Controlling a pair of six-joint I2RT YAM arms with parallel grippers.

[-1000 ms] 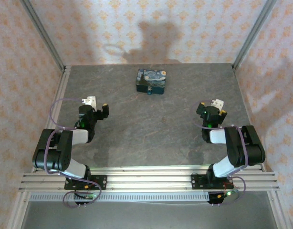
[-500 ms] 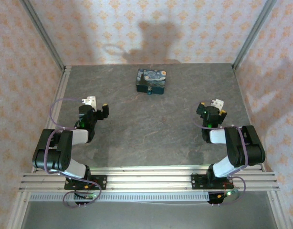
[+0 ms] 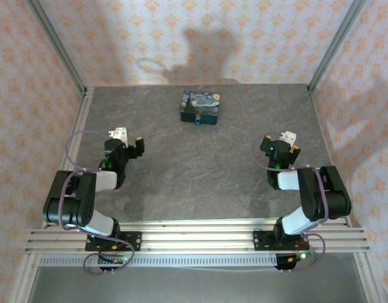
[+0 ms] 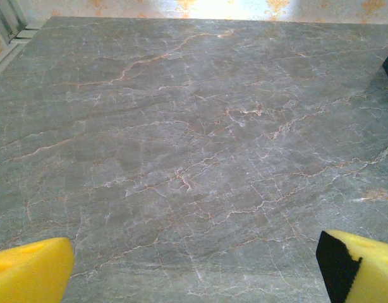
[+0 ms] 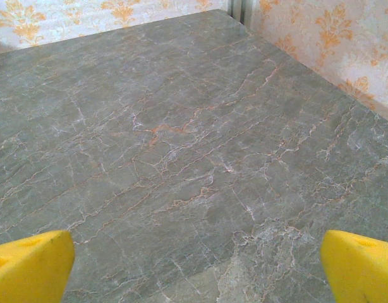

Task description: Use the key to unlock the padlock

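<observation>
Basically nothing's done so far: the padlock (image 3: 198,120) hangs off the box (image 3: 203,105), well away from both arms. Left gripper (image 3: 129,139) and right gripper (image 3: 280,140) fingers are spread apart, empty.

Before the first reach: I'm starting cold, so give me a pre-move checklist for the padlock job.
1. Left gripper open and empty: ok.
2. Right gripper open and empty: ok.
3. Padlock found, at the box's near edge: ok.
4. Key found: cannot tell.
5. Gripper near padlock: not ok, both sit far short of it.
</observation>
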